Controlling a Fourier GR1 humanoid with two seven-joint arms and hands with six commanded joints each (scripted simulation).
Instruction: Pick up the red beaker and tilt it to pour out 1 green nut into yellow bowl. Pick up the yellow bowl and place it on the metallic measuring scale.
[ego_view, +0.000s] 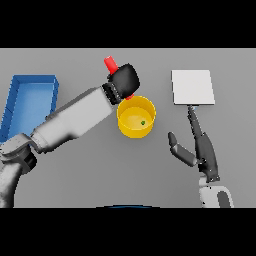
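The left hand (125, 80) has its fingers curled round the red beaker (111, 64), holding it tilted just above the far rim of the yellow bowl (136, 117), where one green nut (143, 122) lies inside. The right hand (200, 145) rests on the grey worktop (100, 170) with fingers straight and relaxed, their tips touching the near edge of the metallic measuring scale (193, 87). A blue tray (30, 100) sits well apart, beyond the left arm.

Red beaker (110, 63), yellow bowl (136, 117), green nut (143, 122)

This looks like a small lab or test room. A plain grey worktop (75, 165) holds a flat metal scale (193, 87), a red beaker (111, 63), a yellow bowl (125, 129) and a blue bin (31, 100).
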